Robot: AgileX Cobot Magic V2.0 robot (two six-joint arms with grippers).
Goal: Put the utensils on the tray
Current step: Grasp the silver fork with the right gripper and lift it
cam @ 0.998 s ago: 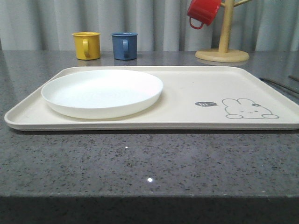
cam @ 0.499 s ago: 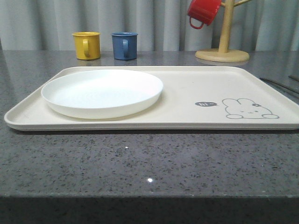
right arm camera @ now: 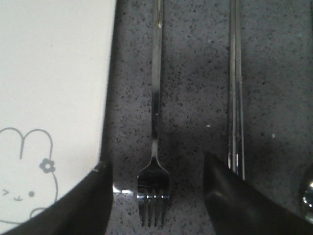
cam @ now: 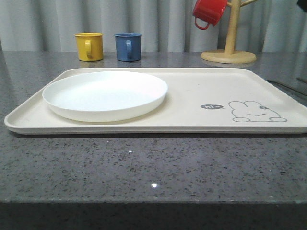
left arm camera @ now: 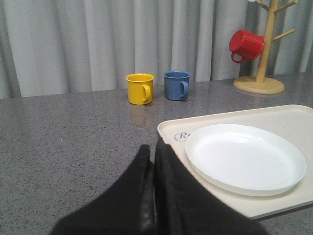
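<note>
The silver fork (right arm camera: 155, 122) lies on the grey counter just beside the short edge of the cream tray (right arm camera: 54, 73), which shows its rabbit drawing. My right gripper (right arm camera: 155, 193) hangs open above the fork's head, one finger on each side of the tines. The chopsticks (right arm camera: 235, 98) lie parallel to the fork, further from the tray, and part of the spoon bowl (right arm camera: 308, 193) shows beyond them. In the front view the tray (cam: 201, 91) fills the middle of the table. My left gripper (left arm camera: 152, 147) is shut and empty, by the tray's corner (left arm camera: 171, 131).
A round white plate (cam: 104, 95) sits on the left half of the tray. A yellow mug (cam: 88, 46) and a blue mug (cam: 128, 46) stand behind it. At the back right a red mug (cam: 209, 12) hangs on a wooden mug tree (cam: 229, 55).
In the front view a dark shape has come in at the right edge, over the counter beside the tray. Tray, plate and mugs have not moved.
</note>
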